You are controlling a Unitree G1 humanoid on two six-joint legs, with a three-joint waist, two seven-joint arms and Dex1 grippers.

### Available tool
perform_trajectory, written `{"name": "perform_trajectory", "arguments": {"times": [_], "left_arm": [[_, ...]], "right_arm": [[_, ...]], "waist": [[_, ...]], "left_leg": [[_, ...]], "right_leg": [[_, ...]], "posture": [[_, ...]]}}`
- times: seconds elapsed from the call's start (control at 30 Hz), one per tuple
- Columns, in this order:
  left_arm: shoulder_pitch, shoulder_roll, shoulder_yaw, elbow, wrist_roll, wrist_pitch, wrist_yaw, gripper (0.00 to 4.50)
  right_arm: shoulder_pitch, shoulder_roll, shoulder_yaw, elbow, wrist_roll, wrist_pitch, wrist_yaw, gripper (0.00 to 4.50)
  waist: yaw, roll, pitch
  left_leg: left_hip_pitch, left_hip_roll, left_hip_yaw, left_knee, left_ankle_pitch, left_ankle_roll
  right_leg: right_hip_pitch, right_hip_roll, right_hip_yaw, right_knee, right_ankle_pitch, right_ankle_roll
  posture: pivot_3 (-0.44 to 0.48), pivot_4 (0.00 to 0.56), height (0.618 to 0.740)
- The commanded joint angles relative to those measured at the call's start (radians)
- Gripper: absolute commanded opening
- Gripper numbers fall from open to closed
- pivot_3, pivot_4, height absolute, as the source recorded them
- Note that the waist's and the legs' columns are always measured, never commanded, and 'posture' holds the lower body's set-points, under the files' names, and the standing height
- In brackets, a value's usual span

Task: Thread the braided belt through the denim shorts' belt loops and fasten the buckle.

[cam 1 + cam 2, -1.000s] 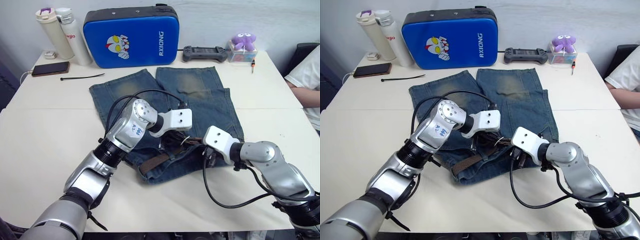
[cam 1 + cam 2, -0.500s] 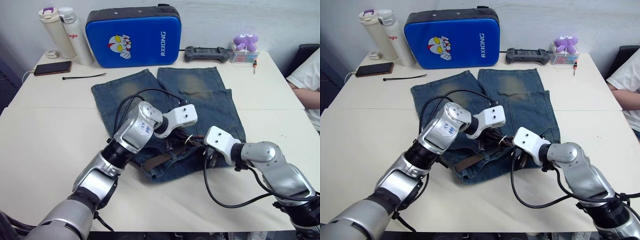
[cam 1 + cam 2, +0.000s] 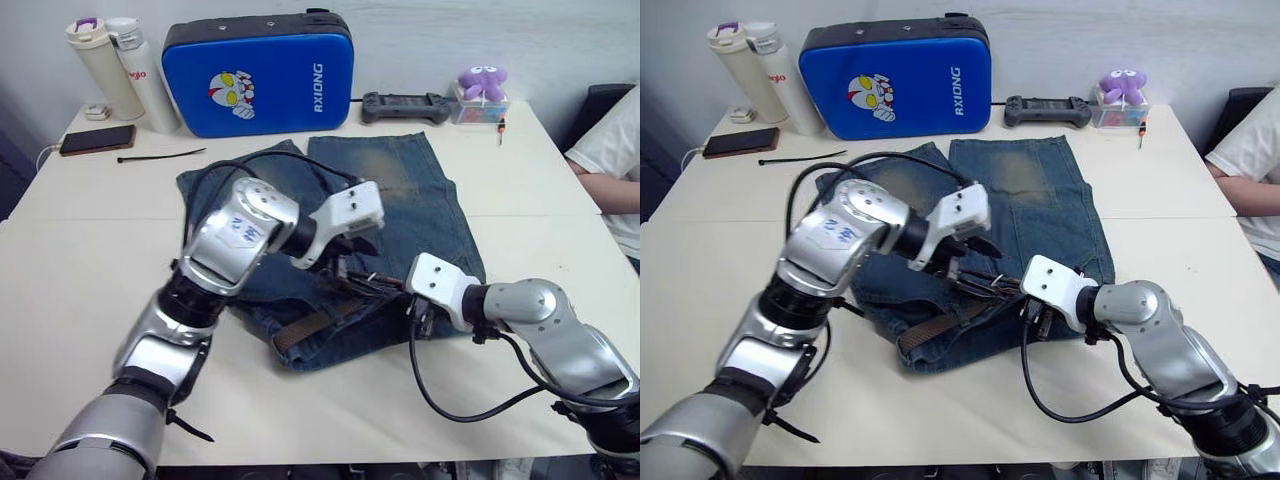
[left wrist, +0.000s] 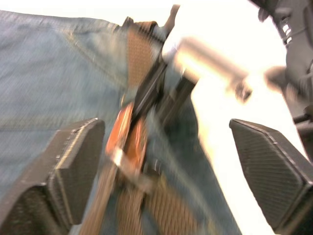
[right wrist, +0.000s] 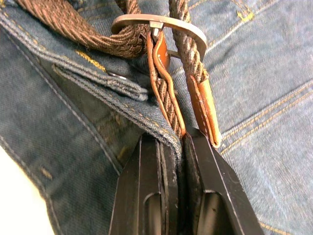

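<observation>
Bright, even room light; left wrist view motion-blurred and overexposed, right wrist view sharp.

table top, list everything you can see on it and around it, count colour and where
denim shorts: 1, faded blue, table centre
braided belt: 1, brown, along the waistband
buckle: 1, silver, at the right gripper
hard case: 1, blue, back edge
bottles: 2, cream and white, back left
phone: 1, dark, back left
cable tie: 1, black, beside phone
controller: 1, dark grey, back right
plush toy: 1, purple, back right
person's arm: 1, white sleeve, right edge
left gripper: open, over the waistband
right gripper: shut on the belt
</observation>
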Motion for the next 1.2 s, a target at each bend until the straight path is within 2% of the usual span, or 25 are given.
{"name": "perform_trajectory", "arguments": {"times": [0.03,0.1,0.17,0.2,0.4,0.43,0.53,0.63,0.83,0.87,0.9,1.07,1.2], "left_arm": [[-0.005,0.039,0.079,-0.065,-0.090,0.034,-0.003,4.46],[-0.003,0.067,0.100,-0.065,-0.110,0.041,0.018,4.46],[0.010,0.108,0.095,-0.076,-0.125,0.039,0.024,4.50],[0.015,0.125,0.090,-0.082,-0.132,0.036,0.024,4.50],[0.078,0.241,0.100,-0.155,-0.215,0.027,-0.004,4.50],[0.087,0.256,0.107,-0.164,-0.232,0.025,-0.011,4.50],[0.128,0.290,0.146,-0.219,-0.318,0.047,-0.039,4.50],[0.181,0.307,0.135,-0.272,-0.338,0.035,-0.006,4.50],[0.268,0.300,0.073,-0.315,-0.313,0.012,0.093,4.50],[0.273,0.297,0.071,-0.311,-0.312,0.012,0.108,3.97],[0.279,0.289,0.078,-0.308,-0.318,0.018,0.124,3.75],[0.291,0.253,0.115,-0.292,-0.343,0.044,0.196,1.64],[0.301,0.251,0.138,-0.296,-0.356,0.063,0.235,1.64]], "right_arm": [[-0.008,-0.002,-0.032,-0.052,0.052,0.036,0.016,0.00],[-0.011,0.016,-0.060,-0.065,0.099,0.074,0.018,0.00],[-0.018,0.007,-0.072,-0.079,0.130,0.099,0.030,1.01],[-0.021,0.002,-0.075,-0.083,0.140,0.107,0.033,1.38],[0.004,-0.109,-0.188,-0.148,0.284,0.195,0.122,4.23],[0.018,-0.135,-0.215,-0.152,0.306,0.196,0.140,4.42],[0.055,-0.183,-0.299,-0.150,0.370,0.199,0.178,4.42],[0.058,-0.220,-0.342,-0.122,0.381,0.158,0.194,4.42],[0.006,-0.269,-0.311,-0.030,0.325,0.036,0.194,4.42],[-0.005,-0.271,-0.297,-0.012,0.313,0.011,0.193,4.50],[-0.018,-0.270,-0.280,0.007,0.301,-0.012,0.192,4.50],[-0.126,-0.215,-0.167,0.088,0.256,-0.056,0.171,4.50],[-0.188,-0.176,-0.095,0.114,0.225,-0.055,0.159,4.50]], "waist": [[-0.003,0.000,0.000],[-0.004,0.000,0.000],[-0.005,0.000,0.000],[-0.005,0.000,0.000],[-0.006,0.000,0.000],[-0.006,0.000,0.000],[-0.005,0.000,0.000],[-0.007,0.000,0.000],[-0.007,0.000,0.000],[-0.006,0.000,0.000],[-0.006,0.000,0.000],[-0.010,0.000,0.000],[-0.008,0.000,0.000]], "left_leg": [[0.000,0.000,0.000,0.000,0.000,0.000],[-0.001,0.000,0.000,0.000,0.000,0.000],[-0.001,0.000,0.000,0.000,0.000,0.001],[-0.001,0.000,0.000,0.000,0.000,0.001],[-0.001,0.000,-0.001,0.000,-0.001,0.001],[-0.001,0.000,-0.001,0.000,-0.001,0.001],[-0.001,0.000,-0.001,0.000,-0.001,0.002],[-0.001,0.000,0.000,0.000,-0.001,0.002],[0.000,0.000,0.000,0.000,-0.002,0.004],[0.000,0.000,0.000,0.000,-0.002,0.004],[0.000,0.000,0.000,0.000,-0.002,0.005],[0.000,0.000,0.000,0.000,-0.002,0.004],[0.000,0.000,0.000,0.000,-0.001,0.002]], "right_leg": [[0.000,0.000,0.000,0.001,0.000,0.000],[0.000,0.000,0.000,0.002,0.000,0.000],[0.000,0.000,0.000,0.002,0.000,0.000],[0.000,0.000,0.000,0.002,0.000,0.000],[0.000,0.000,0.000,0.001,0.000,0.000],[0.000,0.000,0.000,-0.001,0.000,0.000],[0.001,0.000,0.000,-0.002,0.000,0.000],[0.001,0.000,0.000,-0.002,0.000,0.000],[0.002,0.000,0.000,-0.003,0.000,0.000],[0.002,0.000,0.000,-0.003,0.000,0.000],[0.002,0.000,0.000,-0.003,0.000,0.000],[0.002,0.000,0.000,-0.003,0.000,0.000],[0.001,0.000,0.000,-0.002,0.000,0.000]], "posture": [[0.000,0.150,0.739],[0.000,0.150,0.739],[0.000,0.150,0.739],[0.000,0.150,0.739],[0.000,0.150,0.739],[0.000,0.150,0.739],[0.000,0.150,0.739],[0.000,0.150,0.739],[0.000,0.150,0.739],[0.000,0.150,0.739],[0.000,0.150,0.739],[0.000,0.150,0.739],[0.000,0.150,0.739]]}}
